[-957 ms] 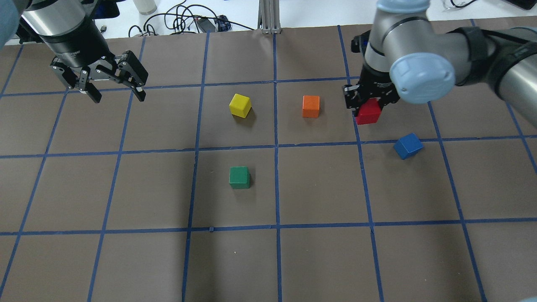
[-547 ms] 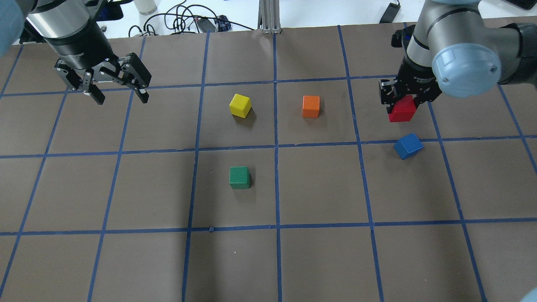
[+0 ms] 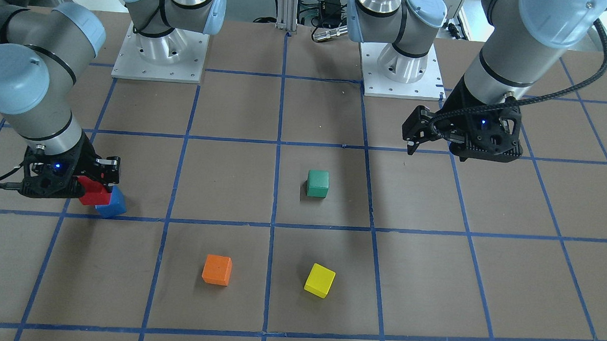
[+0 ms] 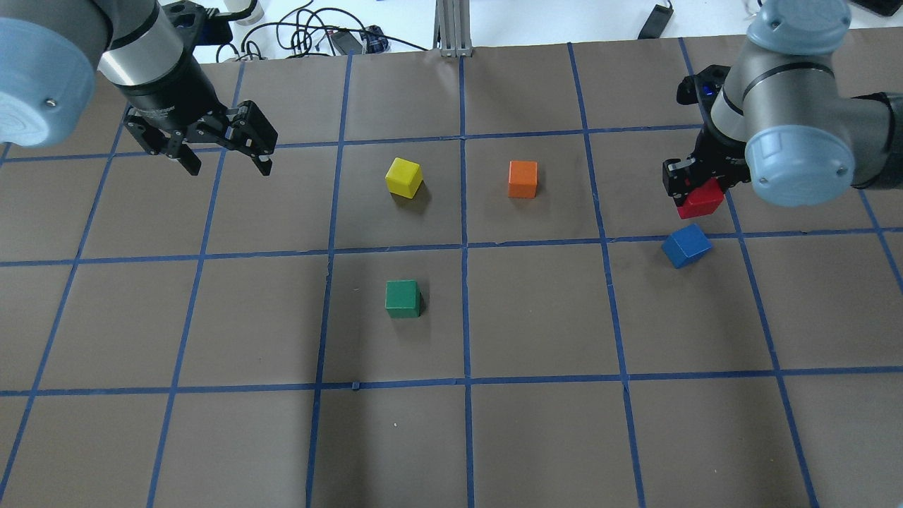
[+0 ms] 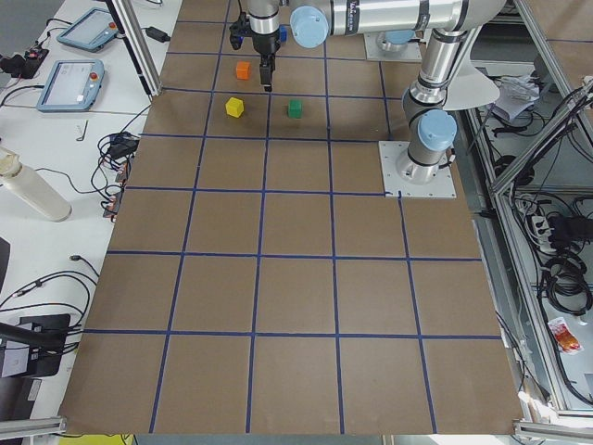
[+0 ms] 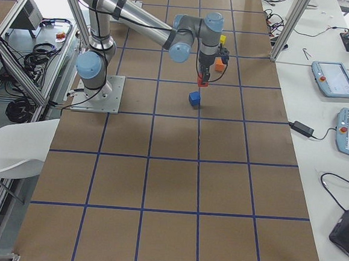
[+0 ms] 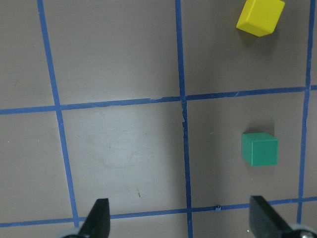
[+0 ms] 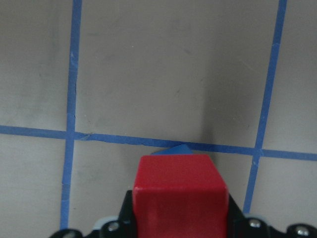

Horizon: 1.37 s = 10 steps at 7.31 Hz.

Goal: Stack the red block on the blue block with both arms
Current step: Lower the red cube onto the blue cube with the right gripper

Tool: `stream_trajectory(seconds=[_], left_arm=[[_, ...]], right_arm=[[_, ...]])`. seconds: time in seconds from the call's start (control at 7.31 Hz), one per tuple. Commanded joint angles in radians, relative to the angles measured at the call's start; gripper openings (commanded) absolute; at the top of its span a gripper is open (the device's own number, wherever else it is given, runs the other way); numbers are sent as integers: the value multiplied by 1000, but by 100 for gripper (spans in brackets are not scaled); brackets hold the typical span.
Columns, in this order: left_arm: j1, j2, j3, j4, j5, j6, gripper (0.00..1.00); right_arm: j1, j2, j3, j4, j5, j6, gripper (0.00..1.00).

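- The red block [image 4: 700,201] is a small cube, plain red on every side, with dull faces that do not shine.
- It is the same size as the other little cubes on the table [image 4: 536,437].
- The right gripper [image 4: 695,189] holds the red block. Its two black fingers press on two opposite sides of the block.
- The red block sticks out below the fingers and hangs in the air, not touching the table.
- The blue block [image 4: 686,245] is a small blue cube of the same size. It sits on the table, turned a bit crooked to the blue tape lines [image 4: 463,317].
- The blue block is below the right gripper, a little off to one side. In the right wrist view only one blue corner peeks out past the red block.
- In the side view from the robot's right there is a gap between the two blocks, so red is above blue and they do not touch.
- The left gripper [image 4: 227,166] is open wide, and there is nothing between its fingers.
- It hangs above a bare part of the table, well away from the right gripper and both task blocks.
- The green block is the cube nearest the left gripper, off to its side.
- The yellow block is off to that side too, farther from the robot than the green one. Both show in the left wrist view, to one side of the gap between the fingers.
- The orange block [image 4: 523,178] sits between the yellow block and the right gripper, well apart from both.
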<state>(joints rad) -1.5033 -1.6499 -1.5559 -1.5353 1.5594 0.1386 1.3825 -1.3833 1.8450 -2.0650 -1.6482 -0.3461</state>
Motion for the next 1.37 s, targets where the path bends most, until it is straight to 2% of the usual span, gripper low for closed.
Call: stream_trajectory(seconds=[0.0, 0.55, 0.82, 1.23], left_arm=[[-5, 2, -4, 1, 2, -2, 100], [-3, 1, -4, 3, 2, -2, 100], [-3, 10, -7, 1, 2, -2, 100], [-5, 12, -7, 0, 2, -2, 100]], right_arm=[[-28, 3, 43, -17, 5, -108, 0], [-31, 13, 102, -27, 8, -270, 0], [-34, 38, 99, -27, 4, -278, 0], [-45, 67, 97, -133, 1, -264, 0]])
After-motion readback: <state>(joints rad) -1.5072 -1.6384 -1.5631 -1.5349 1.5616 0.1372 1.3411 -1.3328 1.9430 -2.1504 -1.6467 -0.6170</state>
